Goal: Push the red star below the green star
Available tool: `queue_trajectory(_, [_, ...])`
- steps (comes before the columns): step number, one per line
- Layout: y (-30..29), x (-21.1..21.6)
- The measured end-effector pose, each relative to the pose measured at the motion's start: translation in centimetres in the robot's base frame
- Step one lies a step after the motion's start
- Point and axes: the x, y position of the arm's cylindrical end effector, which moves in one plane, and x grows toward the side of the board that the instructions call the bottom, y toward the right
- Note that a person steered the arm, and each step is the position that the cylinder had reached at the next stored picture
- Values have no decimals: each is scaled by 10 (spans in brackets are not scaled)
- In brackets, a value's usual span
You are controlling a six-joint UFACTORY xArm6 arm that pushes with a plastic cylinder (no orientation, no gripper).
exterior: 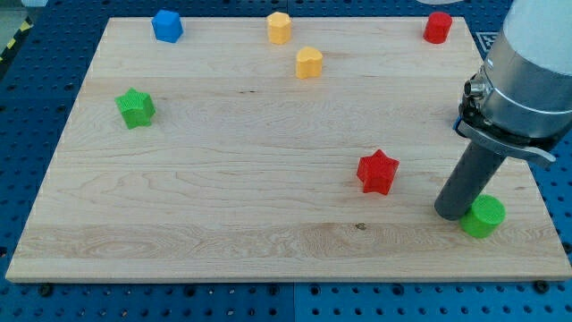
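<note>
The red star (pixel 377 172) lies on the wooden board (pixel 223 206) right of centre. The green star (pixel 136 108) lies far off at the view's left, higher up. My tip (pixel 450 213) rests on the board to the right of the red star and a little lower, with a gap between them. It stands right beside a green round block (pixel 483 216) on its right.
A blue block (pixel 167 25), a yellow hexagon block (pixel 279 28) and a red round block (pixel 437 27) sit along the view's top edge. A yellow heart-like block (pixel 309 63) lies below the yellow hexagon. The arm's grey body (pixel 532 72) hangs over the board's right side.
</note>
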Motion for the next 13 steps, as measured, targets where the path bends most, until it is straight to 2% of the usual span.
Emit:
queue_trajectory(2, [-5,-30])
queue_trajectory(4, [-6,-32])
queue_trajectory(5, [-15,-54])
queue_trajectory(7, [-87,-65])
queue_trajectory(8, [-89,-70])
queue_trajectory(10, [-24,-77])
queue_trajectory(13, [0,-76])
